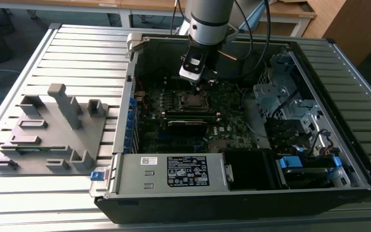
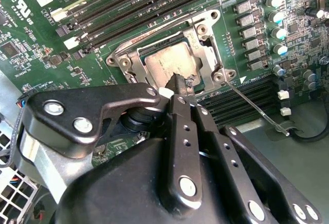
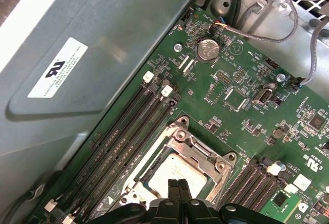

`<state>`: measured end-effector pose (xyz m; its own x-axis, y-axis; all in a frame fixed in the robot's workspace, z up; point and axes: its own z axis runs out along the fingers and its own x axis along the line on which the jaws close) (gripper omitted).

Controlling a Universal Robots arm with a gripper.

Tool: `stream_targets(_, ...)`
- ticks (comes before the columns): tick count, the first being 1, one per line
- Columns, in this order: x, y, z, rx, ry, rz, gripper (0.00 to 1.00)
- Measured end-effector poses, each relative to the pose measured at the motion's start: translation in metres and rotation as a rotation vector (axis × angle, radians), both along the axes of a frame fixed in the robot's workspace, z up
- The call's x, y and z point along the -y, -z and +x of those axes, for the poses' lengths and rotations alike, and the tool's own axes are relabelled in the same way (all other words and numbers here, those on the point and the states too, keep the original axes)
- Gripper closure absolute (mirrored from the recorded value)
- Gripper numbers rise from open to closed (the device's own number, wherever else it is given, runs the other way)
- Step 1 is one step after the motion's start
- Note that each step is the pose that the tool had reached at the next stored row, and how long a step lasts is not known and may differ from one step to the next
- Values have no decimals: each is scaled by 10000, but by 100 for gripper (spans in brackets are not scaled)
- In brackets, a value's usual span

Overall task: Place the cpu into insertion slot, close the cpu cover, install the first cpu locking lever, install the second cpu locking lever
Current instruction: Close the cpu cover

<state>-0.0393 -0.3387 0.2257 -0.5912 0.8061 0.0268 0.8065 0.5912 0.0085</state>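
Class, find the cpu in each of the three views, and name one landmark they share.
Exterior view: cpu mid-motherboard, beneath the gripper.
Second wrist view: cpu framed by the cpu cover.
First wrist view: cpu at the gripper.
Shared landmark: the shut gripper over the chip.

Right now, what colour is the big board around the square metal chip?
The motherboard is green, with small dark parts on it; the first wrist view shows it best.

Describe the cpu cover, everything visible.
The cpu cover is a thin silver-grey metal frame with a cut-out middle, lying down on the green motherboard. The dull top of the cpu shows through its opening. Round fasteners sit by its corners, and a thin wire lever angles away from one. The tips of the shut claw sit at its edge; contact is unclear.
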Motion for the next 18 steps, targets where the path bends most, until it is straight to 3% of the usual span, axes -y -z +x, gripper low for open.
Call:
stream_targets(13, 0, 0, 0, 0, -72, 0, 90)
stream_targets(18, 0, 0, -2, 0, -301, 1, 90)
